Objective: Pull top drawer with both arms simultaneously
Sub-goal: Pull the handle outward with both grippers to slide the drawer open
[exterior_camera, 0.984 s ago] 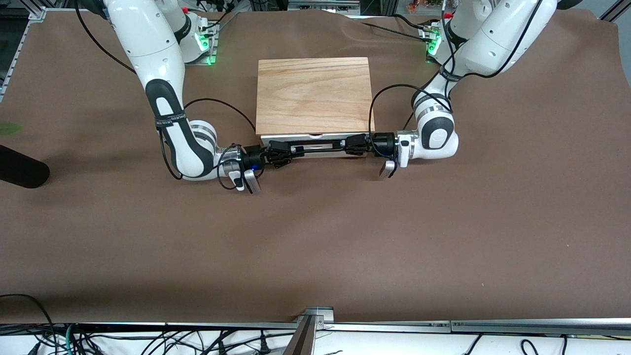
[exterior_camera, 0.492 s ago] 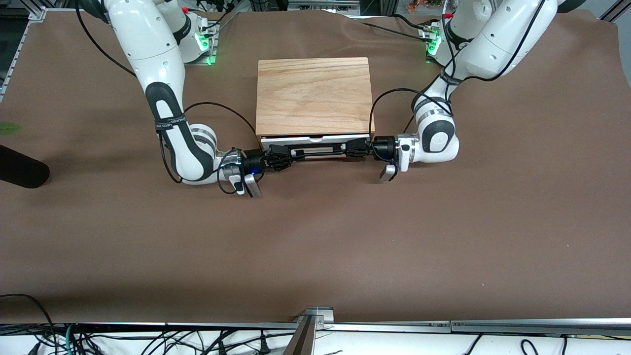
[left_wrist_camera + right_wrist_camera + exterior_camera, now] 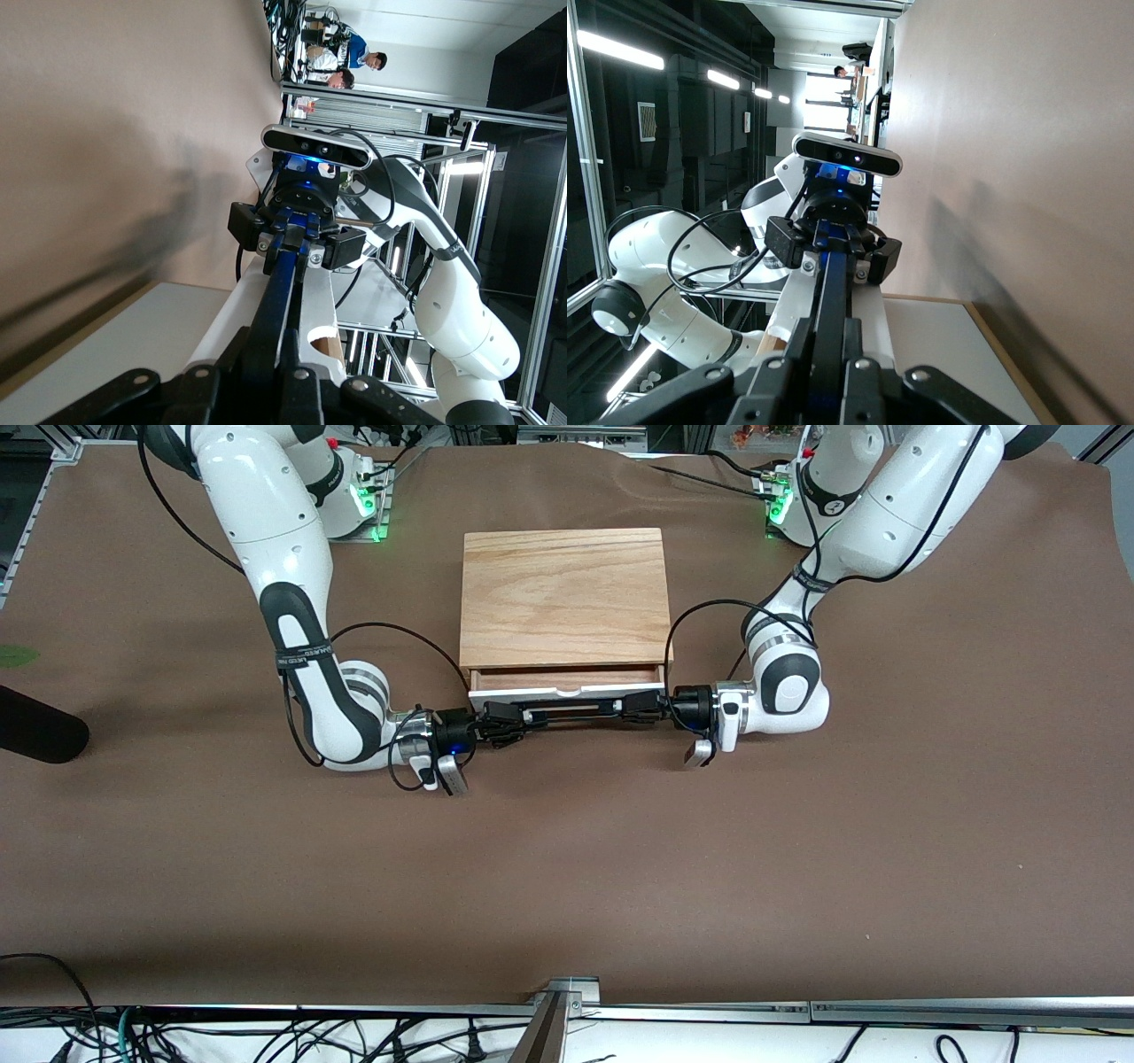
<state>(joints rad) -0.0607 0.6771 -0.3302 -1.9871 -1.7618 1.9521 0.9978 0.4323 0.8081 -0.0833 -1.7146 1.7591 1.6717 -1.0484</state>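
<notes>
The brown-covered table [image 3: 567, 868] carries a light-wood box [image 3: 563, 593] midway between the two arms' bases; its top drawer [image 3: 567, 683] stands pulled out a little toward the front camera — a strip of reddish-brown wood shows between the box's top and the drawer's white front panel, which has a small notch in its upper edge; the long black bar handle [image 3: 571, 710] runs across that panel. The right gripper [image 3: 507, 719] is clamped on the handle's end toward the right arm's side of the table; the left gripper [image 3: 640, 707] is clamped on the end toward the left arm's side — each wrist view looks along the bar to the other arm's gripper.
</notes>
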